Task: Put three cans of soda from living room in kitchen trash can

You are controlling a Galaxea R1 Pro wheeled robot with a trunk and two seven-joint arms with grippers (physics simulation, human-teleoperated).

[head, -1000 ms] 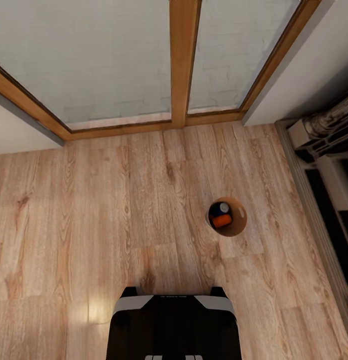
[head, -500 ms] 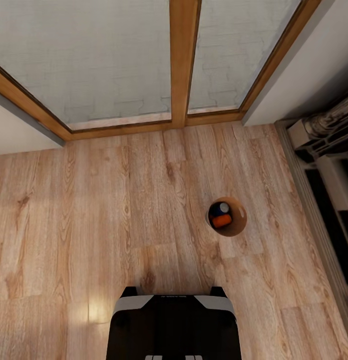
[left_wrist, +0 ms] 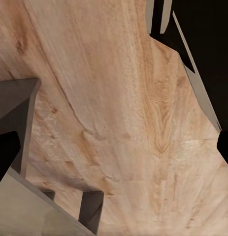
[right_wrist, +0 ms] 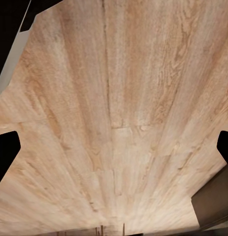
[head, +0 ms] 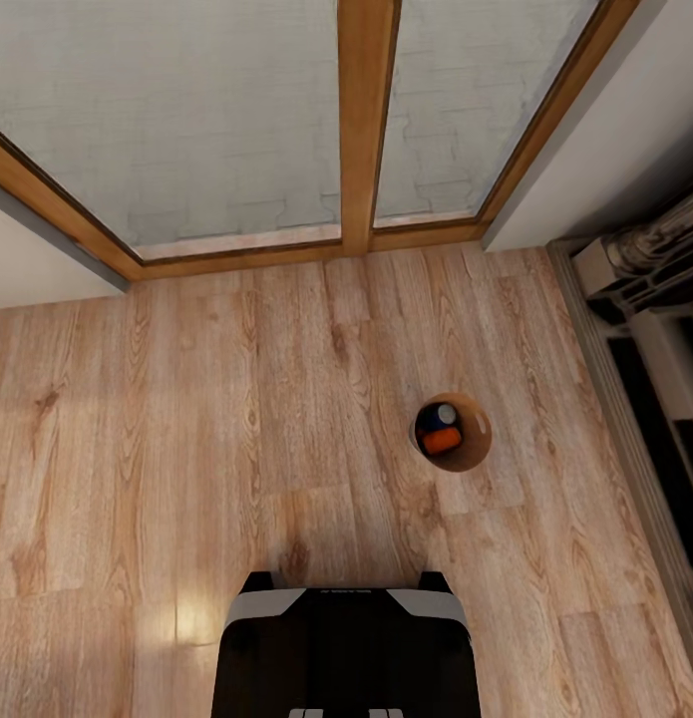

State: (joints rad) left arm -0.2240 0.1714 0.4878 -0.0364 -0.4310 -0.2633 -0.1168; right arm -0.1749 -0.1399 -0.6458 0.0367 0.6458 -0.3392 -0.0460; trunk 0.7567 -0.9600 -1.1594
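Bucket-shaped trash can upright on pale wood floor, ahead-right of robot base, near glass doors. Inside: blue soda can touching orange soda can; 3rd can hidden or absent, cannot tell. Grippers point floorward in wrist views, apparently empty; spread unreadable. Risks: miscounting cans and stopping at 2; base clipping and tipping can while turning.

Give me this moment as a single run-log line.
trash can on wood floor, ahead-right of base | inside: blue can, orange can | third can: cannot tell | glass doors ahead
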